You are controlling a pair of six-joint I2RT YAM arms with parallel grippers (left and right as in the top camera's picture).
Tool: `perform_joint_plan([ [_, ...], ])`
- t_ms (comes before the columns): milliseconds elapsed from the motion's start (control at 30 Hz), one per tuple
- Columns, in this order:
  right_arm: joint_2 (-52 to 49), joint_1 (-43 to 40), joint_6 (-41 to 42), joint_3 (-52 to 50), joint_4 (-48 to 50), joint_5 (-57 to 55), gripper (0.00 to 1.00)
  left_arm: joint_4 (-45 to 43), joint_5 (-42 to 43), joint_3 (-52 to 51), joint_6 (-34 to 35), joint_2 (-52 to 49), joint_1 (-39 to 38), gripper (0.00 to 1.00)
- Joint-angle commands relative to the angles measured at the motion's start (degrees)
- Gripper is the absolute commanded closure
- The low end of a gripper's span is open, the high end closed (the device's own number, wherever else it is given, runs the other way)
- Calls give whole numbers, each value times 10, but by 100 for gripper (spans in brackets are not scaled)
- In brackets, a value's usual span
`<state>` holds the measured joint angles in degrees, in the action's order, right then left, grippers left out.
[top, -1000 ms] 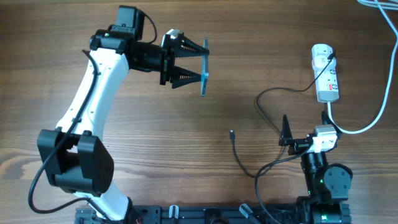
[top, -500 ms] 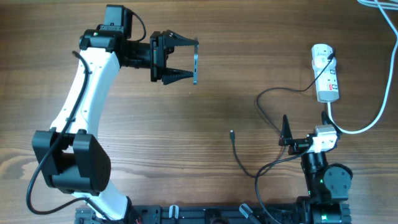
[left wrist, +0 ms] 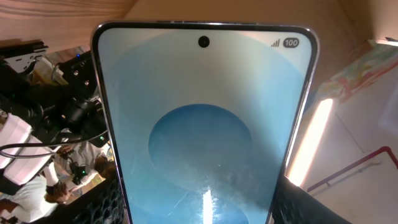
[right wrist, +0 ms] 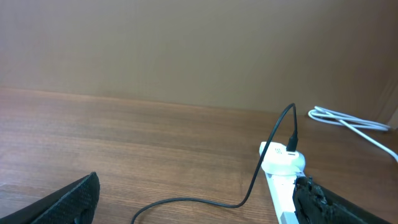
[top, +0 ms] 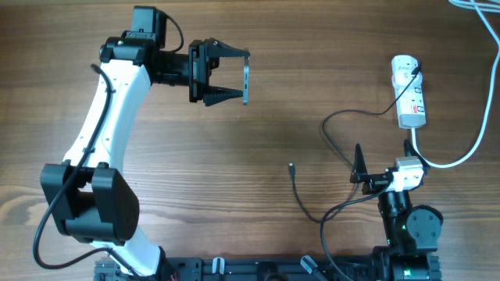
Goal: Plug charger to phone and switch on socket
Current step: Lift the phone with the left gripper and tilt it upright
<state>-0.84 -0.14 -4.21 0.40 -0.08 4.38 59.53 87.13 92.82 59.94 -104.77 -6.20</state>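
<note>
My left gripper (top: 241,76) is shut on the phone (top: 245,84) and holds it edge-on above the table at the upper left. In the left wrist view the phone's cyan screen (left wrist: 205,130) fills the frame between my fingers (left wrist: 96,205). The socket (top: 408,92), a white power strip, lies at the far right. The charger's black cable (top: 337,117) runs from the socket in loops to its silvery tip (top: 291,166), which lies loose on the table. My right gripper (top: 359,172) is open and empty, near the front right. Its view shows the socket (right wrist: 283,167) and cable (right wrist: 249,193).
A thick white cord (top: 469,152) runs from the socket's near end out right and up past the table's top right corner; it also shows in the right wrist view (right wrist: 348,118). The cable loops lie just left of my right arm's base (top: 406,226).
My left arm moved left and slightly up with the phone between 1.0 s and 0.5 s ago, then held still. The right arm, cable and socket have not moved.
</note>
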Motion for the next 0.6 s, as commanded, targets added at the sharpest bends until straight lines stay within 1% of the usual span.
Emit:
perform_joint_plan([
  [0, 4, 3, -3, -1, 2, -10, 0, -2, 32, 14, 5, 16, 7, 32],
  [567, 4, 3, -3, -1, 2, -9, 0, -2, 32, 14, 5, 16, 12, 32],
])
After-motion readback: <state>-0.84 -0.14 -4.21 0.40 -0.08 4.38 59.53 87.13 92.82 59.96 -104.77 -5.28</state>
